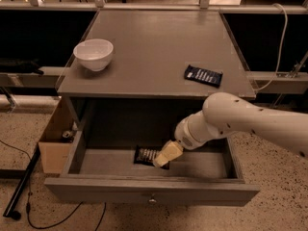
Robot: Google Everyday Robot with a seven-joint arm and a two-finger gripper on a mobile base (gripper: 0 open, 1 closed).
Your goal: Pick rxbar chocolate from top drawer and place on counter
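Note:
The top drawer (pixel 149 190) is pulled open, with a small metal knob on its front panel. The rxbar chocolate (pixel 146 155), a dark flat bar with pale lettering, lies flat on the drawer floor near the middle. My gripper (pixel 162 159) reaches down into the drawer from the right on the white arm. Its cream tip is at the bar's right end and covers that end. The counter (pixel 149 47) is the grey-brown top above the drawer.
A navy-blue wrapped bar (pixel 203 75) lies on the counter's right side. A white bowl (pixel 94 53) stands at its left. A cardboard box (pixel 55 141) with a can sits left of the cabinet. Cables run on the floor at the left.

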